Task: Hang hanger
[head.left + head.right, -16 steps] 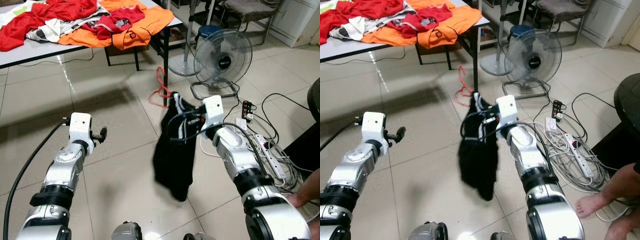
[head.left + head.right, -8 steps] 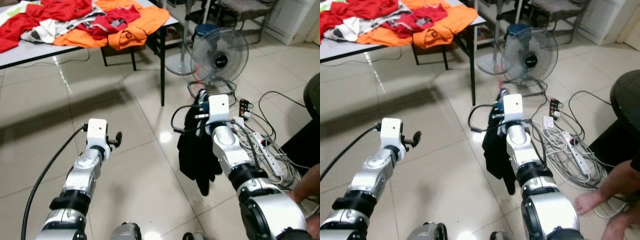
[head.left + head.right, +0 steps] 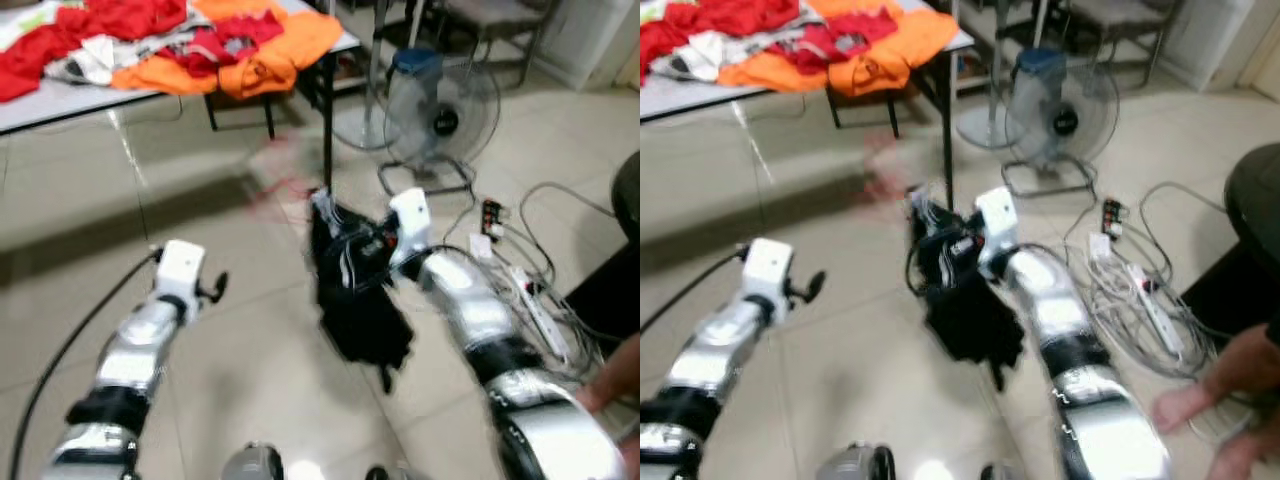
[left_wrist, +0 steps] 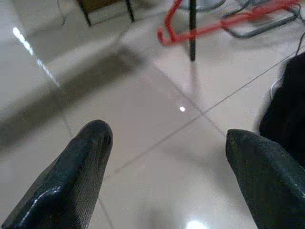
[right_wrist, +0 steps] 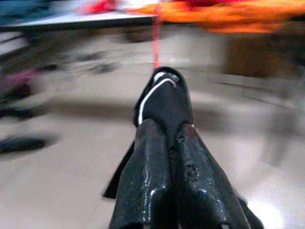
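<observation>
Right end effector (image 5: 167, 143) clamped, left end effector (image 4: 162, 171) spread.

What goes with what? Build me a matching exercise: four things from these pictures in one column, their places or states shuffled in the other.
Things:
1. black garment
2. fan
3. orange shirt
4. left gripper

Places or states:
a. lying on the table
b. open, holding nothing
c. pinched in the right gripper
d. standing on the floor

Pairs: 1-c, 2-d, 3-a, 4-b
</observation>
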`<state>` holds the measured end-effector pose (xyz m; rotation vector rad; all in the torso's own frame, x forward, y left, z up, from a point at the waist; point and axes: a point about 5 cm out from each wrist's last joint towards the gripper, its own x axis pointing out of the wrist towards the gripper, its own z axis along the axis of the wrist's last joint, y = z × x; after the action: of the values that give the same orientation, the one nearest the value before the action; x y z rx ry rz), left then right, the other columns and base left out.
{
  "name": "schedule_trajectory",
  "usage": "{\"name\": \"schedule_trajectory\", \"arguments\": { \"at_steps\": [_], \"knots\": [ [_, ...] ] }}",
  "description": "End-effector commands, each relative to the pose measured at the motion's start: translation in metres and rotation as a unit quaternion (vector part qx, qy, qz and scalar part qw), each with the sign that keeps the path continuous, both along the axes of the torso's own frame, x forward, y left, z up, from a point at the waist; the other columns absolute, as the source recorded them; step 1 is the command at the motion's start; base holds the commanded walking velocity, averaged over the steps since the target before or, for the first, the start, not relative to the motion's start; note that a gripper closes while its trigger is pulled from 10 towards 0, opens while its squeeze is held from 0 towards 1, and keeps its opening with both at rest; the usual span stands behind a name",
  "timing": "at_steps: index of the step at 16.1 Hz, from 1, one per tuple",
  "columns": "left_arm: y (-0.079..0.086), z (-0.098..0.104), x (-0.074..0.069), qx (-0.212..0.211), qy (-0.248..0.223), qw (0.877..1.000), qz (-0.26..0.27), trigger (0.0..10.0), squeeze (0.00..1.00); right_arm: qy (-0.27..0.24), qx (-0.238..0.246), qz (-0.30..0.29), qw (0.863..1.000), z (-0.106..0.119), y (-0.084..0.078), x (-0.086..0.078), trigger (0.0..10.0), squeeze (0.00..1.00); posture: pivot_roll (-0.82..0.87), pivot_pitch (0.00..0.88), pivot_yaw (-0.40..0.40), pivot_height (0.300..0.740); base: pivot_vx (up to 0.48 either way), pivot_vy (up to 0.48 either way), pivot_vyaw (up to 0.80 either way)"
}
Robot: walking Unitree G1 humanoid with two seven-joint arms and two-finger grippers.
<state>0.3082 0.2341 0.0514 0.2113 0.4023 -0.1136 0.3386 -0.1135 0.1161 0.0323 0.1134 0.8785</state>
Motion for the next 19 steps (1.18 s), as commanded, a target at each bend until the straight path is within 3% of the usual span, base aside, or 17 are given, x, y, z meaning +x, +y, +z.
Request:
{"name": "schedule_trajectory", "arguments": {
  "at_steps": [1,2,3,4,5,7,8,9,10,13,14,15,17,19],
  "knots": [
    [0.007,-0.002,-0.002,-0.012,0.012,1.0,0.005,10.0,0.0,-0.001,0.024,0.077,0.997,0.014,-0.001,-0.007,0.0,0.0,0.05,0.078,-0.001,0.74,0.0,0.0,0.0],
    [0.01,-0.001,-0.002,-0.015,0.012,1.0,0.007,10.0,0.0,0.008,0.031,0.097,0.995,0.016,-0.005,-0.01,0.0,0.0,0.05,0.078,-0.001,0.74,0.0,0.0,0.0],
    [0.019,0.001,-0.002,-0.028,0.014,0.999,0.013,10.0,0.0,0.02,0.054,0.157,0.986,0.025,-0.017,-0.019,0.0,0.0,0.04,0.088,0.005,0.74,0.0,0.0,0.0],
    [0.025,-0.001,-0.004,-0.079,0.026,0.997,0.006,10.0,0.0,0.018,0.062,0.204,0.977,0.039,-0.026,-0.028,0.0,0.0,0.03,0.092,0.012,0.74,0.0,0.0,0.0],
    [0.029,-0.002,-0.007,-0.109,0.033,0.994,-0.006,10.0,0.0,0.012,0.064,0.224,0.972,0.05,-0.029,-0.032,0.0,0.0,0.03,0.093,0.016,0.74,0.0,0.0,0.0],
    [0.037,-0.002,-0.009,-0.105,0.04,0.994,-0.007,10.0,0.0,-0.012,0.045,0.21,0.977,0.059,-0.035,-0.028,0.0,0.0,0.02,0.093,0.016,0.74,0.0,0.0,0.0],
    [0.043,-0.001,-0.008,-0.093,0.04,0.995,0.014,10.0,0.0,-0.034,0.029,0.161,0.986,0.062,-0.039,-0.017,0.0,0.0,0.02,0.093,0.016,0.74,0.0,0.0,0.0],
    [0.05,-0.001,-0.007,-0.072,0.042,0.995,0.051,10.0,0.0,-0.026,0.041,0.076,0.996,0.065,-0.044,-0.001,0.0,0.0,0.02,0.09,0.014,0.74,0.0,0.0,0.0],
    [0.055,-0.001,-0.006,-0.051,0.034,0.994,0.095,10.0,0.0,0.007,0.075,-0.006,0.997,0.062,-0.048,0.012,0.0,0.0,0.02,0.086,0.017,0.74,0.0,0.0,0.0],
    [0.041,-0.002,-0.001,-0.062,0.009,0.992,0.113,10.0,0.0,0.037,0.098,-0.045,0.993,0.04,-0.043,0.014,0.0,0.0,0.03,0.079,0.019,0.74,0.0,0.0,0.0],
    [0.034,-0.001,0.001,-0.07,-0.005,0.991,0.117,10.0,0.0,0.044,0.086,-0.06,0.993,0.032,-0.039,0.014,0.0,0.0,0.03,0.078,0.019,0.74,0.0,0.0,0.0],
    [0.033,0.0,0.003,-0.094,-0.017,0.984,0.151,10.0,0.0,0.06,0.056,-0.113,0.99,0.022,-0.04,0.019,0.0,0.0,0.04,0.079,0.013,0.74,0.0,0.0,0.0],
    [0.033,0.004,0.005,-0.105,-0.043,0.975,0.192,10.0,0.0,0.045,0.021,-0.165,0.985,0.014,-0.037,0.024,0.0,0.0,0.05,0.081,0.007,0.74,0.0,0.0,0.26],
    [0.023,-0.005,-0.002,-0.095,-0.044,0.972,0.21,10.0,0.0,0.061,0.003,-0.221,0.973,0.001,-0.036,0.027,0.0,0.0,0.06,0.086,-0.002,0.74,0.0,0.0,0.65]
  ]
}}
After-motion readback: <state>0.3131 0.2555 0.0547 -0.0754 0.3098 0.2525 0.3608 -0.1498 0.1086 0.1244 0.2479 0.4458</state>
